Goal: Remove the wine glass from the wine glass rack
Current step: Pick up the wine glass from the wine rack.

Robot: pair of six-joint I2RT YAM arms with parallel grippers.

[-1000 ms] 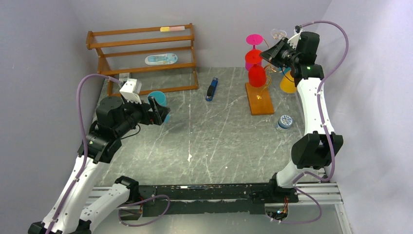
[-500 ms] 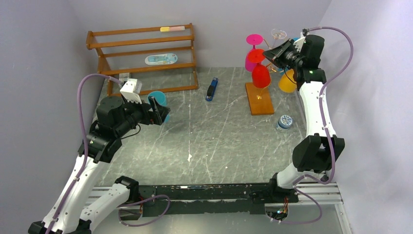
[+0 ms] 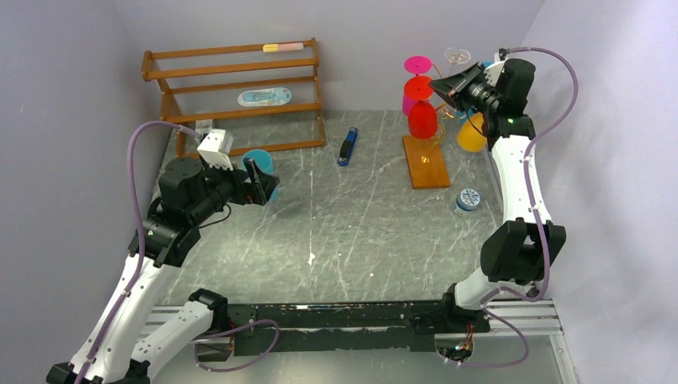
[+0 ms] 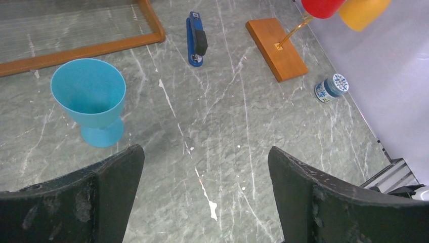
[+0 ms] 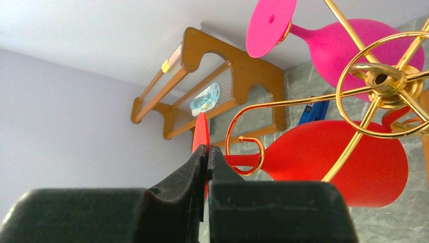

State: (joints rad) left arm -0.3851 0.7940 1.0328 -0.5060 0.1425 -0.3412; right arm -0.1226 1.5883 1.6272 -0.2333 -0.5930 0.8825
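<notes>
Foot rim of red wine glass sits pinched in right hand.

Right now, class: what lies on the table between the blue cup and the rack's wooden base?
A blue stapler lies between the blue cup and the wooden base; the left wrist view shows it clearly.

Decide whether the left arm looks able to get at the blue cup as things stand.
Probably yes. The blue cup stands upright just ahead of the open left gripper, slightly off to one side, with only bare table between them.
</notes>
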